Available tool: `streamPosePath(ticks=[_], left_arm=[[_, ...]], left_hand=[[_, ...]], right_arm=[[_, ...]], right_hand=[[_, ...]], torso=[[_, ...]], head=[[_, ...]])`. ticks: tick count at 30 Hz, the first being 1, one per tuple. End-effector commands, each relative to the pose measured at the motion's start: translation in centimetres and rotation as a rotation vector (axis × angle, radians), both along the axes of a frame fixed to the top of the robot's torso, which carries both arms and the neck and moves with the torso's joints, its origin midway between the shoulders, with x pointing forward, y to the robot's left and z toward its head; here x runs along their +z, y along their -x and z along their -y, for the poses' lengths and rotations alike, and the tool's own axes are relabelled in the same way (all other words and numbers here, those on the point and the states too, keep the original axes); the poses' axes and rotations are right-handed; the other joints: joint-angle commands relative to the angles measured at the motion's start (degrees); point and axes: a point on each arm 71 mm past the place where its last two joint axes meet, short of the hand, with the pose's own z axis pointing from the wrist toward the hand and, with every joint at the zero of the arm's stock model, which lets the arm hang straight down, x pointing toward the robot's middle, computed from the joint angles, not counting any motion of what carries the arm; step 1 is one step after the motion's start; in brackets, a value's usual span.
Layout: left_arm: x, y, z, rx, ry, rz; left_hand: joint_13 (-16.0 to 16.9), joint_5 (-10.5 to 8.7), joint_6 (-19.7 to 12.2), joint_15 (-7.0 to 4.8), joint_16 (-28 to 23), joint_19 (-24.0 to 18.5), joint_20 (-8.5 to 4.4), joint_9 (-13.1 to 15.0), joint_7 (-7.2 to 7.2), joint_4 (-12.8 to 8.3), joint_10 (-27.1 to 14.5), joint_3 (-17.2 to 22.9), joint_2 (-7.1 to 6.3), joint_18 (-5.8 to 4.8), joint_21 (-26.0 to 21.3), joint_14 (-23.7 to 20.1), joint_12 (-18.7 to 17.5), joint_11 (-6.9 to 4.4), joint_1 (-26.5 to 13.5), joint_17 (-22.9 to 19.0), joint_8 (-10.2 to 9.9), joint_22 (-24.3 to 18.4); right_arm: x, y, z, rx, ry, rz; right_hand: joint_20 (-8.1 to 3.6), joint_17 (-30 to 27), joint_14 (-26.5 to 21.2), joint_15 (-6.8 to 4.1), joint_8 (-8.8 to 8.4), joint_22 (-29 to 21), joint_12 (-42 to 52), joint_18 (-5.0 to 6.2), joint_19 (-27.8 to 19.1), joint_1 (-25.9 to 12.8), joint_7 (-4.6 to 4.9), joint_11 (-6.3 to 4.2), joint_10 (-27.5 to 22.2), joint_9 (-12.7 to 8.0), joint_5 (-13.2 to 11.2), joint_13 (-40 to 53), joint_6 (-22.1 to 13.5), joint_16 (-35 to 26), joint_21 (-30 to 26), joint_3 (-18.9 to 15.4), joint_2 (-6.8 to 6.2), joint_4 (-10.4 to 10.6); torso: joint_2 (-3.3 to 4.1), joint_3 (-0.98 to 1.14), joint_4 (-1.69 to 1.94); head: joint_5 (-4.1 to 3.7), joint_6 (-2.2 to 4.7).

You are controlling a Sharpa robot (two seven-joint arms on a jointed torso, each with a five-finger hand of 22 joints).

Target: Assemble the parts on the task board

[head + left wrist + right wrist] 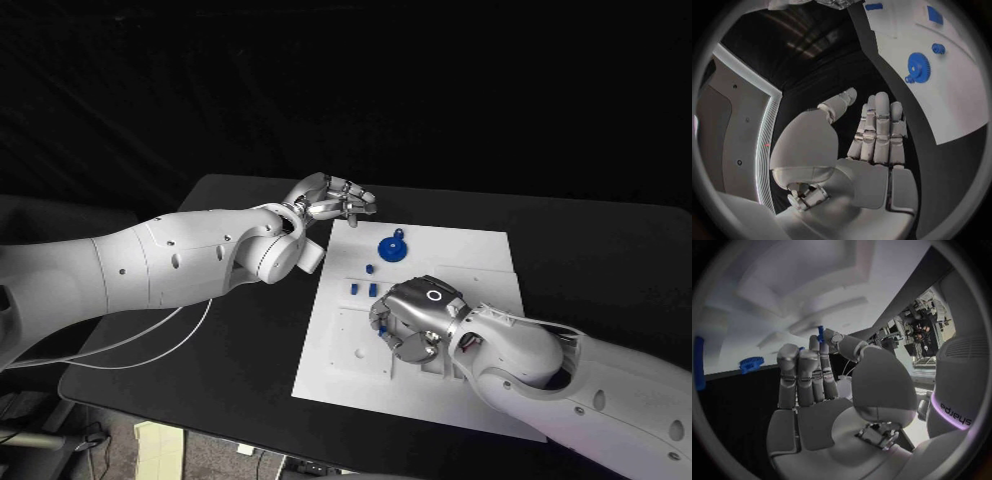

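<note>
The white task board (476,262) lies in the middle of the black table. A blue gear (394,247) sits on its far part, with small blue parts (351,289) nearer the middle. My right hand (418,320) hovers over the board's middle and pinches a small blue part (820,333) between thumb and finger; the right wrist view also has the gear (752,363) beyond the fingers. My left hand (329,198) is off the board's far left corner, fingers partly curled and holding nothing. From the left wrist, the left hand (876,130) stands apart from the gear (918,65).
Black table (231,300) surrounds the board, with bare room on the left and far right. A white cable (159,335) hangs from my left arm over the table's left side. The board's near part carries moulded recesses (353,345).
</note>
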Motion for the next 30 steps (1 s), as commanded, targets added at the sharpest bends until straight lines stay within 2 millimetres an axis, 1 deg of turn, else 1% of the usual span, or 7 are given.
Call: streamPosePath(ticks=[1,17,20,24,26,28,30], left_arm=[[0.15,0.02,0.13,-0.006,0.01,0.007],[0.14,0.02,0.08,-0.006,0.009,0.005],[0.14,0.03,0.04,-0.005,0.009,0.005],[0.14,0.03,-0.01,-0.004,0.009,0.004],[0.13,0.03,-0.01,-0.005,0.009,0.004],[0.13,0.03,-0.03,-0.005,0.008,0.003],[0.13,0.03,-0.04,-0.004,0.008,0.003]], left_hand=[[0.05,0.29,-0.38,0.22,-0.34,-0.25,-1.93,0.04,-0.18,-0.36,-0.45,0.05,0.7,-0.64,-0.23,0.0,-0.08,-0.07,-0.03,0.08,0.31,0.06],[0.06,0.29,-0.38,0.22,-0.4,-0.25,-1.93,0.04,-0.18,-0.39,-0.46,0.06,0.69,-0.64,-0.28,0.01,-0.07,-0.07,-0.02,0.12,0.33,0.08],[0.06,0.28,-0.38,0.22,-0.41,-0.25,-1.93,0.04,-0.18,-0.39,-0.47,0.05,0.68,-0.65,-0.29,0.01,-0.07,-0.06,-0.03,0.13,0.34,0.09],[0.06,0.28,-0.39,0.23,-0.42,-0.25,-1.93,0.04,-0.18,-0.4,-0.47,0.05,0.68,-0.65,-0.29,0.01,-0.07,-0.06,-0.03,0.13,0.34,0.09],[0.06,0.28,-0.39,0.23,-0.42,-0.25,-1.93,0.04,-0.18,-0.4,-0.47,0.05,0.68,-0.65,-0.3,0.01,-0.07,-0.06,-0.03,0.14,0.34,0.09],[0.06,0.28,-0.39,0.23,-0.43,-0.25,-1.93,0.04,-0.18,-0.4,-0.48,0.04,0.67,-0.65,-0.3,0.01,-0.07,-0.06,-0.04,0.14,0.34,0.1],[0.06,0.27,-0.4,0.23,-0.44,-0.25,-1.93,0.04,-0.18,-0.4,-0.49,0.04,0.66,-0.65,-0.31,0.01,-0.08,-0.06,-0.04,0.14,0.34,0.1]], right_arm=[[-0.55,0.15,-0.07,0.007,0.046,-0.009],[-1.27,0.19,-0.21,0.005,0.087,-0.027],[-1.28,0.1,-0.06,0.001,0.074,-0.039],[-1.26,0.0,0.16,-0.002,0.052,-0.056],[-1.17,-0.08,0.32,-0.007,0.031,-0.057],[-1.06,-0.14,0.47,-0.011,0.008,-0.061],[-0.86,-0.17,0.58,-0.016,-0.021,-0.052]], right_hand=[[-0.48,-0.09,-0.06,-0.14,0.33,0.78,0.0,4.9,0.04,0.23,0.09,0.55,2.26,0.07,0.28,-0.09,-0.08,-0.18,0.04,-0.13,0.54,-0.2],[-0.38,-0.16,-0.12,-0.09,0.27,0.79,-0.21,4.9,-0.06,-0.08,0.13,0.61,2.2,0.09,0.44,-0.04,-0.15,-0.27,-0.03,-0.25,0.7,-0.24],[-0.23,-0.24,-0.24,0.07,0.03,0.79,-0.68,4.9,-0.21,-0.6,0.3,0.78,1.79,0.04,1.4,-0.08,-0.54,-0.36,-0.15,-0.46,0.67,-0.08],[-0.11,-0.26,-0.35,0.64,-0.65,0.9,-1.87,4.9,-0.27,-2.12,0.86,1.35,0.56,-0.11,4.97,-0.31,-1.83,-0.25,-0.09,-2.44,0.11,-0.22],[-0.12,-0.26,-0.5,1.31,-1.62,0.91,-3.1,4.9,-0.33,-3.33,1.61,2.11,-1.27,-0.46,7.2,-0.77,-3.72,-0.21,-0.09,-4.73,-0.5,-0.53],[-0.13,-0.25,-0.59,1.82,-2.27,0.93,-4.04,4.9,-0.38,-4.51,2.18,2.59,-2.59,-0.72,7.05,-1.14,-5.04,-0.11,-0.09,-7.4,-1.28,-0.88],[-0.24,-0.27,-0.82,2.54,-3.7,0.85,-5.27,4.9,-0.59,-5.16,3.31,3.35,-4.44,-1.45,6.24,-1.75,-7.74,-0.05,-0.3,-10.08,-1.59,-1.33]], torso=[[0.01,-0.01,-0.03],[0.0,0.02,-0.04],[-0.01,0.02,-0.06],[-0.02,0.03,-0.08],[-0.01,0.04,-0.08],[-0.02,0.04,-0.07],[-0.02,0.04,-0.08]], head=[[0.05,-0.11],[0.07,-0.35],[0.06,-0.4],[0.06,-0.4],[0.08,-0.41],[0.05,-0.36],[0.01,-0.31]])
